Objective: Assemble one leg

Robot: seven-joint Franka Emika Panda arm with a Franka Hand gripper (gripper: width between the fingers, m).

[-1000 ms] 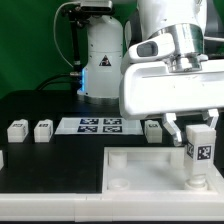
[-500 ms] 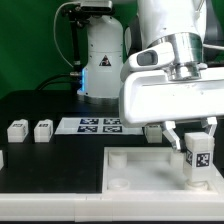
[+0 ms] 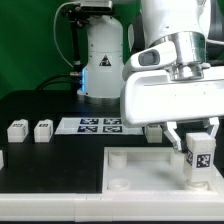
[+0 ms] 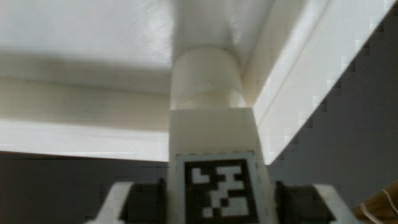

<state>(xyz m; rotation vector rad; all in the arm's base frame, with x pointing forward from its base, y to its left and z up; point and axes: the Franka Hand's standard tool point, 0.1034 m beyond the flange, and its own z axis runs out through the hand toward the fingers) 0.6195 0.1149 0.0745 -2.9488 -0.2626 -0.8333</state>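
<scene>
Since a second ago the arm has sunk a little, taking the leg (image 3: 198, 160) lower; over the last half second almost nothing shifts. The pincer (image 3: 196, 142) is clamped on the leg, one finger on each side, and holds it upright with its marker tag (image 3: 200, 154) facing the camera. The leg's lower end is inside the white tabletop (image 3: 135, 172), in the corner at the exterior view's right. In the wrist view the leg (image 4: 210, 100) reaches down beside the tabletop's raised rim (image 4: 294, 60); whether it is seated cannot be told. Other small white blocks (image 3: 42, 130) lie on the black bench (image 3: 60, 160) near the marker board (image 3: 100, 125).
</scene>
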